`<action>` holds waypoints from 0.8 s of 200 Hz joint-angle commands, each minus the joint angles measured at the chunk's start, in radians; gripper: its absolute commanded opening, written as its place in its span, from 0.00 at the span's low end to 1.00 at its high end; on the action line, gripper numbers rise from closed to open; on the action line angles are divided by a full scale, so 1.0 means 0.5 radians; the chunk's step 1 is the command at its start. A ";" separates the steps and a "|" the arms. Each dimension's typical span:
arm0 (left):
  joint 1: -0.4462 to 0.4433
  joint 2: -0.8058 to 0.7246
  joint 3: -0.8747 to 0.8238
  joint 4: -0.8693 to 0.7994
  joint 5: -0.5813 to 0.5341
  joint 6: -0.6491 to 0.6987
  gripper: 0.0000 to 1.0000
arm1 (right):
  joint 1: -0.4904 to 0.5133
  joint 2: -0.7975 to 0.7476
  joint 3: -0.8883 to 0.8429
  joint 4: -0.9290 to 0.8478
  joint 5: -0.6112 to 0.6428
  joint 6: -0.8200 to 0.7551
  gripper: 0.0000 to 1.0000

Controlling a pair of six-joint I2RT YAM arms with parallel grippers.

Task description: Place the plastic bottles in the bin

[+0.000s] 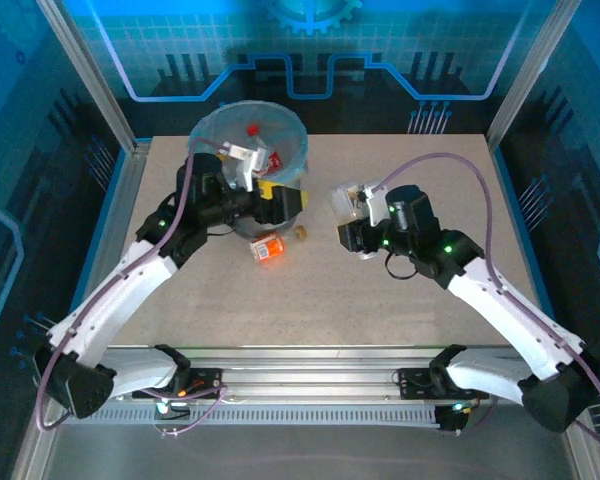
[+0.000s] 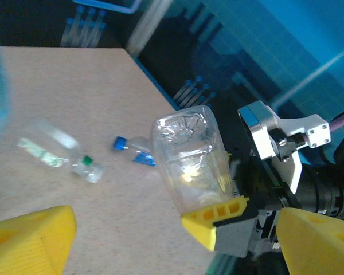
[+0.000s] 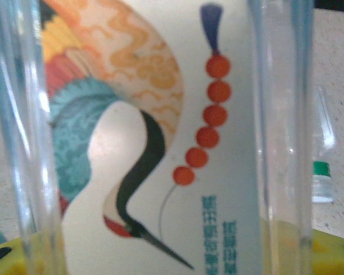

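Note:
The grey bin (image 1: 212,128) with its light-blue bag stands at the back left, and bottles with red caps (image 1: 251,129) lie inside. My left gripper (image 1: 280,200) hovers at the bin's near right rim, its yellow fingers (image 2: 28,238) spread wide with nothing between them; it is open. My right gripper (image 1: 348,215) is shut on a clear bottle (image 2: 186,160) with a white crane label (image 3: 160,143), held above the table's middle. An orange bottle (image 1: 268,247) lies on the table between the grippers. Two more bottles lie flat, one green-capped (image 2: 87,166) and one blue-capped (image 2: 132,150).
The orange bottle has a brown cap. Metal frame posts (image 1: 85,70) and blue panels wall the table's back and sides. Bare tabletop (image 1: 310,310) stretches along the near half.

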 commanded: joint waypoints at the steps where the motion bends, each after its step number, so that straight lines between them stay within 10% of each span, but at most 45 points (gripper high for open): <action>1: -0.135 0.129 0.145 0.120 0.196 -0.023 0.93 | 0.059 -0.106 -0.021 0.095 -0.089 0.064 0.46; 86: -0.310 0.369 0.394 0.129 0.248 -0.055 0.91 | 0.273 -0.170 0.057 0.236 -0.052 -0.065 0.48; 160: -0.318 0.294 0.259 0.259 0.242 -0.173 0.58 | 0.365 -0.181 -0.006 0.311 -0.005 -0.072 0.48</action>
